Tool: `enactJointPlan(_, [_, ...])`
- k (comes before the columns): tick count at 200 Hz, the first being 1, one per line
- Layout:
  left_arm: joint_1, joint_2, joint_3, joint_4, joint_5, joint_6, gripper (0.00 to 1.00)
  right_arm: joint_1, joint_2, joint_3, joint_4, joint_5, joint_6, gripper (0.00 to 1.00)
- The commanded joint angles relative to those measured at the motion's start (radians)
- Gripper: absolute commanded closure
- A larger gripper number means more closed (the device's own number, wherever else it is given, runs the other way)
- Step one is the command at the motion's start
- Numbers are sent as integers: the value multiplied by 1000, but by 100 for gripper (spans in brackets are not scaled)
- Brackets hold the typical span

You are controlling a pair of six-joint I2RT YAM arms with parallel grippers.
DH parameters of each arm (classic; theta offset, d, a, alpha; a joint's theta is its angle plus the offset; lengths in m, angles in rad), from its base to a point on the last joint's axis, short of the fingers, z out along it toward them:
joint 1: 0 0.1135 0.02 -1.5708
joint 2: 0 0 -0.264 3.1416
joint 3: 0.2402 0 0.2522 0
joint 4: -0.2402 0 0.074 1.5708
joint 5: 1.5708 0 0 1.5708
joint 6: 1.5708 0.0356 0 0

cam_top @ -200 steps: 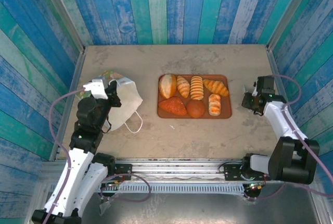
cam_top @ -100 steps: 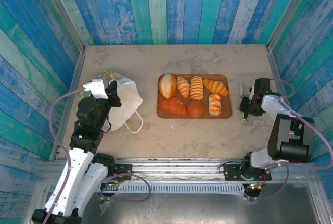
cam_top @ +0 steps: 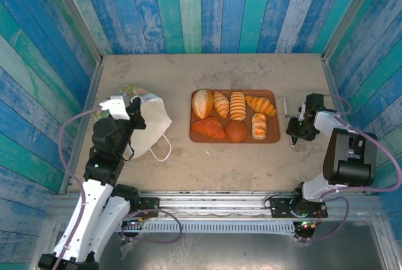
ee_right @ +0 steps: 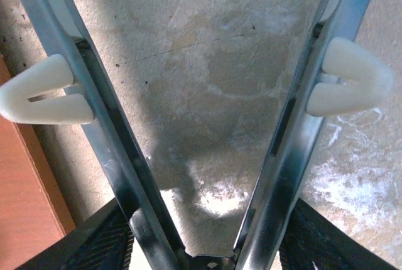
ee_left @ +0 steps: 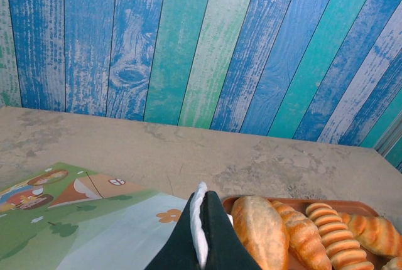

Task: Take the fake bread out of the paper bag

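Observation:
The white paper bag [cam_top: 152,123] lies crumpled on its side at the table's left, its green printed side [ee_left: 69,216] facing up. My left gripper [cam_top: 134,113] is shut on the bag's white cord handle [ee_left: 201,220], pinched between the dark fingers. Several pieces of fake bread [cam_top: 202,103] lie on a brown tray [cam_top: 272,138] at the table's middle; a long roll [ee_left: 260,229] and ridged loaves show just right of my left fingers. My right gripper [cam_top: 293,126] hangs low over bare table right of the tray, open, with metal tongs spread in a V between its dark fingers.
Blue and green plank walls enclose the table on three sides. The tray's rim [ee_right: 25,188] lies close to my right gripper's left finger. A loose cord handle [cam_top: 164,147] of the bag trails toward the near edge. Bare table stretches behind the tray.
My right gripper has swung left toward the tray and lowered, and its jaws have spread wider. My left gripper and the bag have not moved.

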Motion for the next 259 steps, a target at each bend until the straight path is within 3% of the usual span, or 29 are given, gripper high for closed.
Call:
enactJointPlan(1, [7, -8, -12, 10, -11, -10, 100, -8, -64, 16, -31, 38, 28, 35])
enactJointPlan(46, [9, -6, -13, 14, -3, -14, 100, -7, -214, 13, -65, 21, 52, 27])
enactJointPlan(80, [11, -8, -13, 14, -4, -16, 100, 17, -357, 23, -86, -115, 98, 28])
enactJointPlan(106, [12, -5, -14, 17, -3, -21, 100, 143, -532, -18, 65, -308, 191, 30])
enactJointPlan(129, [14, -4, -15, 22, -2, -27, 100, 340, -591, -56, 245, -386, 320, 33])
enactJointPlan(155, [13, 0, -15, 24, -4, -32, 100, 603, -511, -28, 361, -392, 382, 36])
enactJointPlan(191, [14, -1, -15, 21, -9, -33, 100, 932, -276, 76, 483, -337, 416, 33])
enactJointPlan(218, [16, -8, -14, 11, -15, -25, 100, 1062, -84, 180, 530, -346, 419, 32])
enactJointPlan(259, [17, -28, -12, -5, -38, -7, 100, 1157, 69, 299, 523, -331, 412, 30])
